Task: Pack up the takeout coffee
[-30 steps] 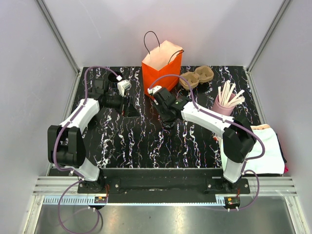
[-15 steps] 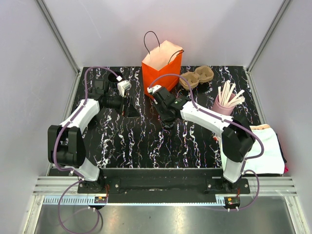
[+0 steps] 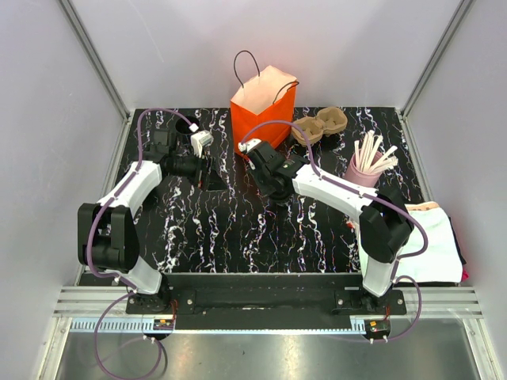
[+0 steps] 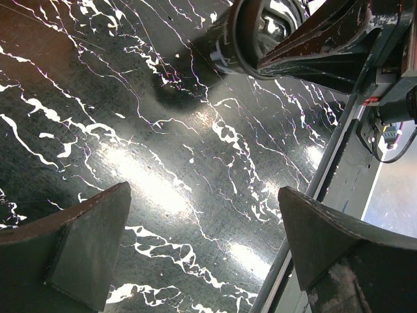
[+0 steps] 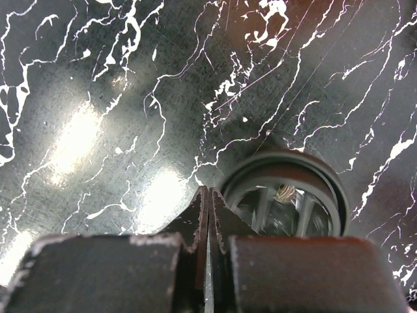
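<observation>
The takeout coffee cup (image 5: 287,195) is black with a round rim, and I see into its shiny inside. My right gripper (image 5: 208,193) is pinched shut at the cup's near rim. In the left wrist view the cup (image 4: 251,36) hangs above its shadow, with the right fingers (image 4: 326,39) across its mouth. From above, my right gripper (image 3: 277,192) hides the cup, in front of the orange paper bag (image 3: 261,103). My left gripper (image 4: 202,251) is open and empty over bare tabletop, left of the cup (image 3: 210,172).
A brown pulp two-cup tray (image 3: 319,124) lies right of the bag. A pink cup with white sticks (image 3: 366,166) stands at the right. A white cloth (image 3: 432,241) lies on the table's front right corner. Grey walls enclose the black marbled table (image 3: 238,229).
My right gripper has barely moved. The left arm has barely moved.
</observation>
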`<state>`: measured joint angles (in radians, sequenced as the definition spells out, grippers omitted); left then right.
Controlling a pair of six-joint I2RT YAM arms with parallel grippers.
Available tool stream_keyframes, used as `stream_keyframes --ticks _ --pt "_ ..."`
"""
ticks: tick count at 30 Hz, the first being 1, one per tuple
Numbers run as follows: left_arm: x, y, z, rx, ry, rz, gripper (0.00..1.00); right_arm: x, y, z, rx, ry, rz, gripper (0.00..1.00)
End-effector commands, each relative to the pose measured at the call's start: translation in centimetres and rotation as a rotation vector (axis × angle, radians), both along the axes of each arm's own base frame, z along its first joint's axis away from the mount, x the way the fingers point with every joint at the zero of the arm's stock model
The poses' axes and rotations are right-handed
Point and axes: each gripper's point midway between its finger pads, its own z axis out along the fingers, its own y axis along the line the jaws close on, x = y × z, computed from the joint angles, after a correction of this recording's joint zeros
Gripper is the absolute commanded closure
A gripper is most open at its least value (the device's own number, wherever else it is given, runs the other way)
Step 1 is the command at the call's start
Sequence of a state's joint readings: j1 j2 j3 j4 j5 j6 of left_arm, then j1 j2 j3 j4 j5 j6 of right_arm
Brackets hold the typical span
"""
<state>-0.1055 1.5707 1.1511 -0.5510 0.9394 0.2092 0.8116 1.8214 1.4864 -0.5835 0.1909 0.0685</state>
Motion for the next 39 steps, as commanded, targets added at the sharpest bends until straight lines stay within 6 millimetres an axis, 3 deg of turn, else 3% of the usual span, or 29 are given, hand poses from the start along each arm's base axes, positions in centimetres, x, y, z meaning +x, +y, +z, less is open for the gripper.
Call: stream_keyframes --ticks 1,11,14,18,21,25,26,27,29,33,39 --pt "0.2 -0.1 1.8 -0.024 -0.078 -0.007 0.01 -0.2 0.2 1.5 0.007 -0.028 0.027 1.00" --pt "0.1 -0.2 2.0 -0.032 -0.076 -0.013 0.01 0.4 -1.4 5.2 -0.038 -0.167 0.097 0.99" --pt "0.0 -0.2 1.9 -0.030 -0.078 -0.013 0.01 0.7 -2.1 6.8 -0.033 -0.203 0.133 0.87" --pt "-0.2 -0.3 1.9 -0.035 -0.077 -0.019 0.01 1.7 -5.1 8.8 -0.007 -0.211 0.141 0.67" --pt "-0.3 -0.3 1.9 -0.041 -0.076 -0.024 0.01 2.3 -7.2 8.7 -0.057 -0.222 0.222 0.60" --pt "-0.3 -0.4 2.0 -0.050 -0.069 -0.029 0.01 0.6 -9.0 7.9 -0.109 -0.229 0.495 0.45" --pt "-0.3 -0.5 2.0 -0.052 -0.067 -0.031 0.01 0.0 -9.0 7.9 -0.097 -0.227 0.554 0.34" --pt "-0.3 -0.5 1.9 -0.053 -0.069 -0.034 0.01 -0.8 -9.4 7.1 -0.109 -0.200 0.602 0.30" --pt "-0.3 -0.5 1.8 -0.056 -0.064 -0.035 0.01 -1.5 -9.7 7.1 -0.139 -0.227 0.719 0.24" --pt "-0.5 -0.6 1.8 -0.065 -0.061 -0.044 0.01 -2.1 -9.6 6.5 -0.152 -0.204 0.833 0.24" --pt "-1.0 -0.8 1.7 -0.077 -0.057 -0.069 0.01 -1.2 -8.7 5.0 -0.154 -0.191 0.931 0.28"
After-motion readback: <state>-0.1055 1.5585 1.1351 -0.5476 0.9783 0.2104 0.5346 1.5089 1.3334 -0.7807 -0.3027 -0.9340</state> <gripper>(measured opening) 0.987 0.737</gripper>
